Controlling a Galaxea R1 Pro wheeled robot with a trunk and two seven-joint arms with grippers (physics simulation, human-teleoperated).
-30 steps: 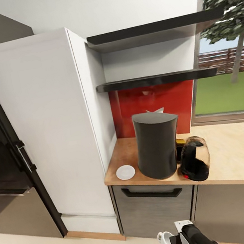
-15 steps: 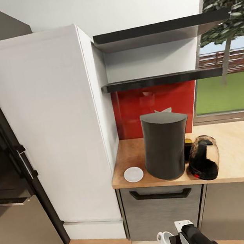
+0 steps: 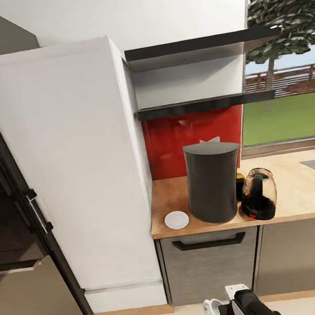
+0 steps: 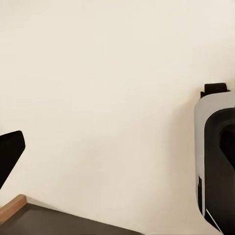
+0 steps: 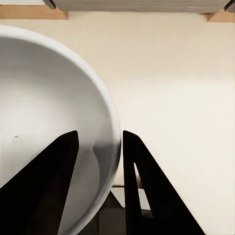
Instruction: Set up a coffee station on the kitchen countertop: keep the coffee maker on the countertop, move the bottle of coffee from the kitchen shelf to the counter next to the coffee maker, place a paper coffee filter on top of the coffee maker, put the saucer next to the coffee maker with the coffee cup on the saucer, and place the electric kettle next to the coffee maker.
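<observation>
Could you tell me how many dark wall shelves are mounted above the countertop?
2: the upper shelf under the white wall, and the lower shelf just above the red backsplash, behind the coffee maker. Both look bare.

The coffee maker (image 3: 214,181) is matte dark grey against a red backsplash (image 3: 168,145). Beside it, the electric kettle (image 3: 259,201) is translucent brown with black trim. The saucer (image 3: 176,220) and coffee cup (image 5: 54,137) are white; the kitchen countertop (image 3: 307,194) is light wood.
</observation>
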